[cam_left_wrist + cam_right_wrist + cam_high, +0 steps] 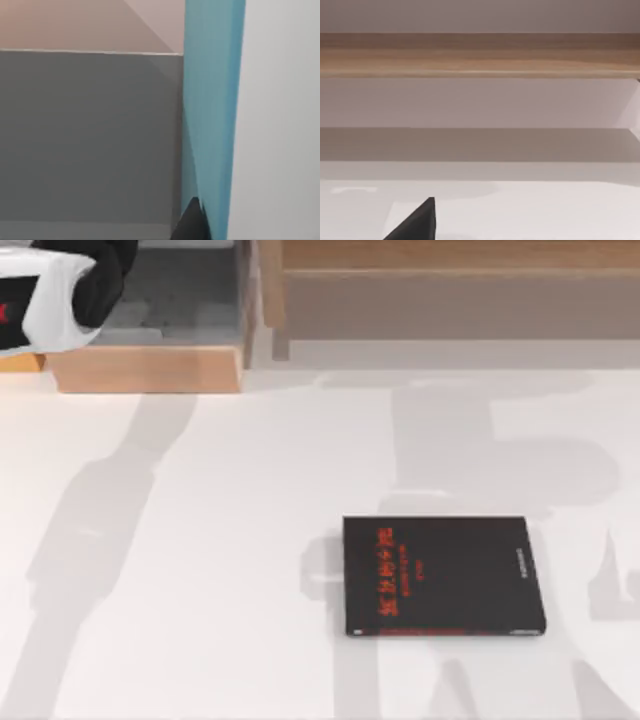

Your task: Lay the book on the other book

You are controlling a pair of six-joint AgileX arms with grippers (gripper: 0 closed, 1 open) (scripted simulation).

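Currently the left arm (60, 295) is seen at the far left corner of the table (200, 540), reaching into the wooden shelf unit (150, 365) there. In the left wrist view the light-blue book (212, 110) stands upright, just in front of the camera, against a grey shelf wall (90, 135), and one dark fingertip (192, 222) is seen touching its lower edge. Whether the left gripper is closed on the book or merely beside it cannot be told, since only that one fingertip shows. The black book (440, 575) with red lettering lies flat on the table, right of the middle and toward the near edge, well apart from the shelf. In the right wrist view one dark fingertip (417, 222) is seen low above the white tabletop, facing the long wooden shelf; its state cannot be told either. For the step in hand, judged to be taking the blue book out of the shelf, a firm grip across the cover should be secured before it is drawn straight out, so that it is not tipped against the wall. Two books are counted, one blue and one black, and two arms.
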